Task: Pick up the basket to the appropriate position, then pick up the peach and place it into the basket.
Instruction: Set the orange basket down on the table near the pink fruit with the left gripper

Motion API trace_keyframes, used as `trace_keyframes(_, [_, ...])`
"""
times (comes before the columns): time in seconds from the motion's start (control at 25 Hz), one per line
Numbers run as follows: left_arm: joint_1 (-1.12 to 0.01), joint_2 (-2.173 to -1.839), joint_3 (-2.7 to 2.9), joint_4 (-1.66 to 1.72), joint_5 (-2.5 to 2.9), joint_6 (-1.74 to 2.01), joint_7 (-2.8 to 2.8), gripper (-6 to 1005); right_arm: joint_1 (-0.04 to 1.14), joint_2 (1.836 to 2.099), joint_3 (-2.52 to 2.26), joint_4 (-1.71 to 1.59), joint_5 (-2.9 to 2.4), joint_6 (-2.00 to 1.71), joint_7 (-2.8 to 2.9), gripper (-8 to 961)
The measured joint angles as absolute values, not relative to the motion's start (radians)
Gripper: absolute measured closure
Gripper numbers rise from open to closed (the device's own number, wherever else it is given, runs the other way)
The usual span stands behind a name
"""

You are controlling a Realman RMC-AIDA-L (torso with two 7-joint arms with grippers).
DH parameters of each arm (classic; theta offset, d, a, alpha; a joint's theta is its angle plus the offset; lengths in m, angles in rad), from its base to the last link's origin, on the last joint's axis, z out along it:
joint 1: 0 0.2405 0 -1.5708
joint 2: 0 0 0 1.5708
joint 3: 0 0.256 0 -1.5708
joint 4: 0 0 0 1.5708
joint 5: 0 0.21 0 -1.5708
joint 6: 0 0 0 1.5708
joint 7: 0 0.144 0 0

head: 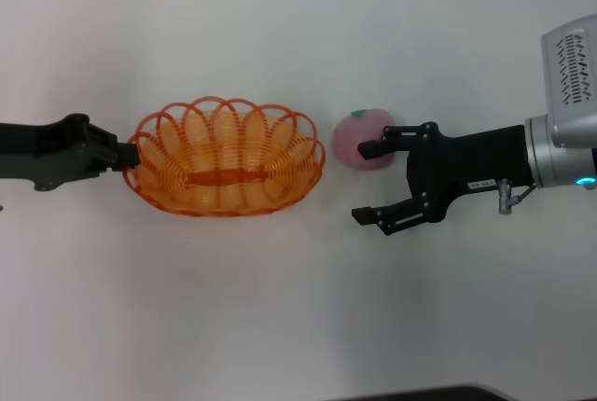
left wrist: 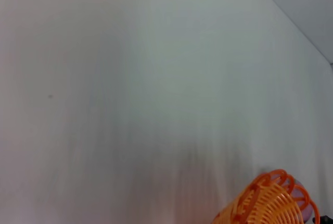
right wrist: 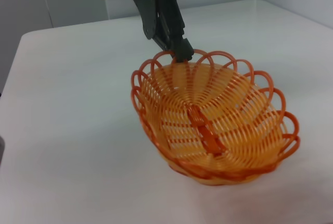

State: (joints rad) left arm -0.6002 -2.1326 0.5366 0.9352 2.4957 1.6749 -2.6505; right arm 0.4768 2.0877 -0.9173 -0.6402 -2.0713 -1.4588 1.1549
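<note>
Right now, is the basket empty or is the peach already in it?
Empty. The basket shows only its bare wire floor, and the peach sits on the table outside it, beside the open right end effector.

Baskets: one orange wire basket [head: 227, 157], oval with a looped rim.
Peaches: one pink peach [head: 359, 135] with a green leaf.
Grippers: two, the left gripper [head: 129, 156] and the right gripper [head: 367, 183].
Tables: one white table [head: 280, 308].
</note>
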Motion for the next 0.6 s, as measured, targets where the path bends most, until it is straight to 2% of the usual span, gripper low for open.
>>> trace_keyframes(0.32, [-0.573, -2.155, 0.537, 0.939, 2.488, 1.645, -2.645, 930, 0.479, 2.088, -0.917, -0.639, -2.075, -1.459, 1.155, 10])
trace_keyframes(0.6, [-0.556, -2.157, 0.535, 0.941, 2.458, 1.631, -2.643, 929, 0.479, 2.088, -0.917, -0.639, -2.077, -1.459, 1.155, 9])
